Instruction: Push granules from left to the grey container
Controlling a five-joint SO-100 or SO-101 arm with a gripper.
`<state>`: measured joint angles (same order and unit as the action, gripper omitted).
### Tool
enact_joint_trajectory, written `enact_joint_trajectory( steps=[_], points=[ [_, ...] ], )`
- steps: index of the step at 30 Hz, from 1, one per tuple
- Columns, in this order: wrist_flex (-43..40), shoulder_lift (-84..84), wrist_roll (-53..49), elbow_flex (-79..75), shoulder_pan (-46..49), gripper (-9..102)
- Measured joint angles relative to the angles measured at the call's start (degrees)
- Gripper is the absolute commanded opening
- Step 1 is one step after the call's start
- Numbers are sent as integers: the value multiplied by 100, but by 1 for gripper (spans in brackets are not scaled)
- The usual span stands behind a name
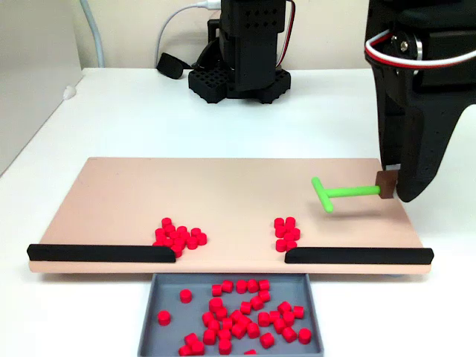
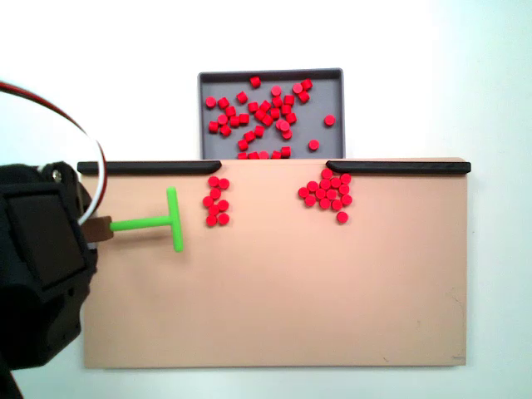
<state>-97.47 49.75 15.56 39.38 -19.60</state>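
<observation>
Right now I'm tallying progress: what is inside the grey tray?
The grey tray holds many loose red pellets, spread mostly across its middle, with bare floor showing along one side. In a fixed view its near end is cut off by the picture edge, so pellets there cannot be counted.

A white table point(image 1: 111, 119) carries a peach board point(image 1: 223, 193), a grey tray point(image 1: 230, 327) touching the board's edge, and the arm's black base point(image 1: 238, 78) at the table's back. In a fixed view the gripper point(image 1: 394, 182) hangs over the board's right end. Well to its left, two clusters of red pellets point(image 1: 178, 236) lie on the board beside two black bars point(image 1: 100, 253). More pellets fill the tray, lower left of the gripper.
</observation>
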Motion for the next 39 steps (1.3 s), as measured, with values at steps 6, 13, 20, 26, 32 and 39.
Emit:
enact_joint_trajectory(
  steps=[6, 13, 20, 26, 32, 39],
  points=[
    [-9, -167, 70, -9, -9, 0],
    [0, -466, 70, -290, -9, 0],
    [9, -712, 53, -624, -9, 0],
    [9, -712, 44, -624, -9, 0],
    [9, -791, 70, -624, -9, 0],
    [9, -835, 105, -624, -9, 0]
  ],
)
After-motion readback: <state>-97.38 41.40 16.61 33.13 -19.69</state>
